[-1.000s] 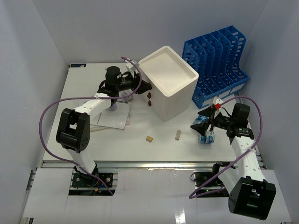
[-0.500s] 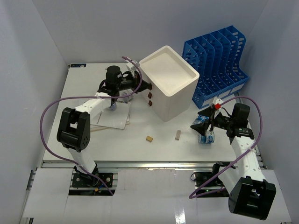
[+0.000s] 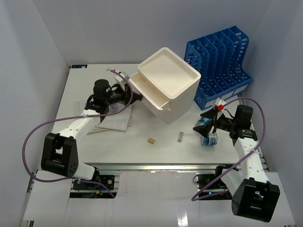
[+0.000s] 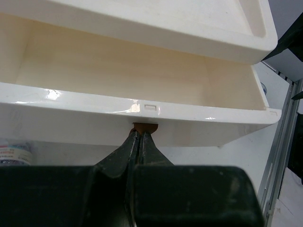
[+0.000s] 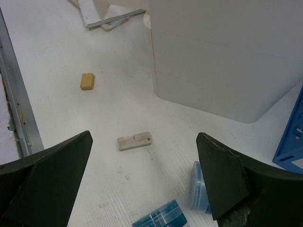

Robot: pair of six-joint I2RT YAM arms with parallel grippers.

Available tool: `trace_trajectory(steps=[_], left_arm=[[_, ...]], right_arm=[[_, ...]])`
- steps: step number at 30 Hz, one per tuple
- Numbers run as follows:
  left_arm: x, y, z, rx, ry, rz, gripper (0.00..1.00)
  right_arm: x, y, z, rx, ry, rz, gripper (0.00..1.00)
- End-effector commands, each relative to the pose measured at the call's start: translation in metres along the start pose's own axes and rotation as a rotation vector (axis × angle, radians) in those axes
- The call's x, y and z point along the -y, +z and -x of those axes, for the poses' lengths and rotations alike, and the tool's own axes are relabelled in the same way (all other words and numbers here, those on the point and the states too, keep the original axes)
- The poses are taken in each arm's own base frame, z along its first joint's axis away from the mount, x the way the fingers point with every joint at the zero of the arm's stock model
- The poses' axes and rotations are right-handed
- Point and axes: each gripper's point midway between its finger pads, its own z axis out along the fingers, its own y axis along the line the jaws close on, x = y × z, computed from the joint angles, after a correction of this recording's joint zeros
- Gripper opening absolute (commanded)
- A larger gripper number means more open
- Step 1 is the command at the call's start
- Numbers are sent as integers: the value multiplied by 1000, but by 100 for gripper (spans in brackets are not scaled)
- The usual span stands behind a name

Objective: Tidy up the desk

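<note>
So the desk [image 3: 123, 149] is the big white top filling most of the overhead view, with a metal rail along its near edge where the arms are bolted. The left gripper [image 4: 140, 135] is pinched tight on the little brown knob [image 4: 145, 126] of the top drawer [image 3: 144, 92], which sticks out of the white box [image 3: 173, 80] toward the left edge. The box sits toward the far edge, roughly mid-width, turned at an angle. The blue rack [image 3: 220, 64] is in the far right corner, just beside the box. The right gripper [image 3: 204, 126] hangs near the right edge, fingers spread wide, over a couple of blue-and-white tubs [image 5: 158, 218]. Between the box and the near edge there's a yellow block [image 3: 151, 140] and a pale tag [image 3: 180, 136], lying apart. Some papers [image 3: 113, 118] lie on the left half, partly under the left arm.
</note>
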Motion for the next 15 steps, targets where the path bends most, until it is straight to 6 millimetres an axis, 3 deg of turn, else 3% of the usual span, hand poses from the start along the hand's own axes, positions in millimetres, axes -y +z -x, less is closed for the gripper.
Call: trace_trajectory(steps=[1,9,10,13,15], left_arm=[[-1,-22,1,10,14,48,0],[-1,-32,-3,12,-29,74,1],[-3,-33,-2,13,-49,94,19],[-6,-35,2,18,-80,130,53],[-6,-39,7,30,-89,156,67]], right_arm=[[3,0,10,9,-27,4,97],[9,0,0,-35,-4,-23,97],[12,0,-4,-52,1,-38,97],[14,2,-9,-84,8,-48,98],[11,7,-13,-134,-10,-30,98]])
